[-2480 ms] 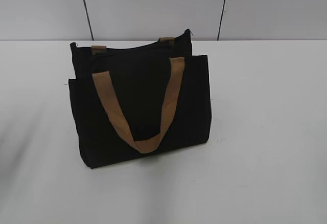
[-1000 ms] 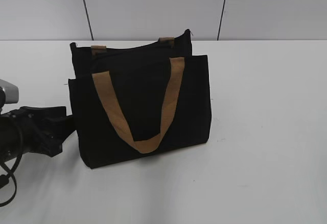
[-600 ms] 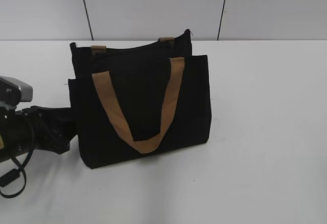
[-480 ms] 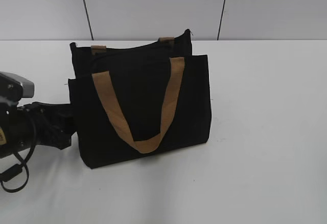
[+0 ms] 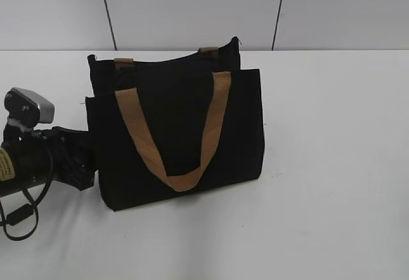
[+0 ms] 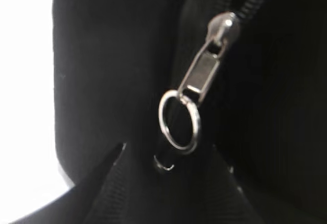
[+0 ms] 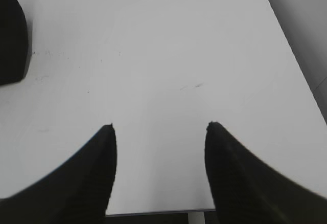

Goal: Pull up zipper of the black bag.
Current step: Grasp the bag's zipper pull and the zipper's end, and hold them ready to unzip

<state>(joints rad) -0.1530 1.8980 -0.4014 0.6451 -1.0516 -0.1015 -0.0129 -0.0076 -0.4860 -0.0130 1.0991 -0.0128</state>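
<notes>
Black bag (image 5: 179,133): stands upright on the white table (image 5: 332,165), left of centre, tan handle (image 5: 176,133) draped down its near face; soft fabric, light I judge, so it may slide or fold if I tug hard.

Zipper (image 6: 214,55): runs along the bag's top edge and down its left end; the silvery pull with its ring (image 6: 180,120) hangs right in front of my left wrist camera.

Where to hold: the small metal ring or flat tab, which is stiff, slick and easy to lose.

Left gripper (image 5: 80,165): against the bag's left end; its jaws are part open; I cannot tell whether they are moving.

Right gripper (image 7: 159,152): spread wide, empty, over bare table, right of the bag.
</notes>
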